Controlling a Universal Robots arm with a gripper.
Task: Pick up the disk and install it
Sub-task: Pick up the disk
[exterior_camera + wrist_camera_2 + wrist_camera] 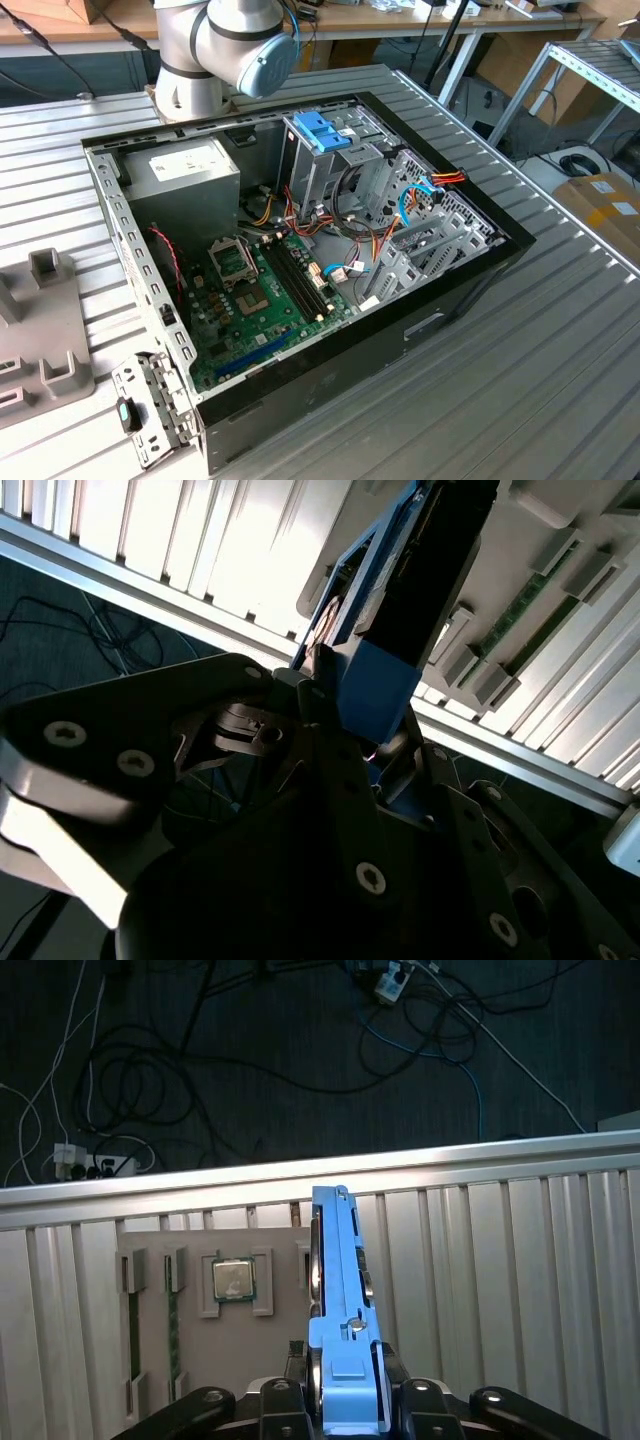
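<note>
- First wrist view: the claw [345,1405] is closed tight on the disk [335,1290]. It pinches the disk from both sides at one end.
- The disk is turned so we see its thin edge. Its blue plastic frame runs along that edge and points away from the claw.
- The disk is up in the air over the ribbed metal table [500,1290]. A grey tray [230,1360] lies on the table under it, with a small square chip [233,1280] in it.
- In the second wrist view, the disk [375,680] shows its blue frame and a dark side between the black claw parts.
- In the exterior view, the open computer case [470,290] sits on the table. Its metal drive cage [330,175] has a blue latch [322,130] on top.
- I think the disk is hard and does not bend. It is likely a bit heavy for how small it is.
- Its metal faces look smooth, so they could slip. The blue frame seems the best place to hold.
- A bump or a drop could break it inside, so it needs a firm, gentle grip.
</note>
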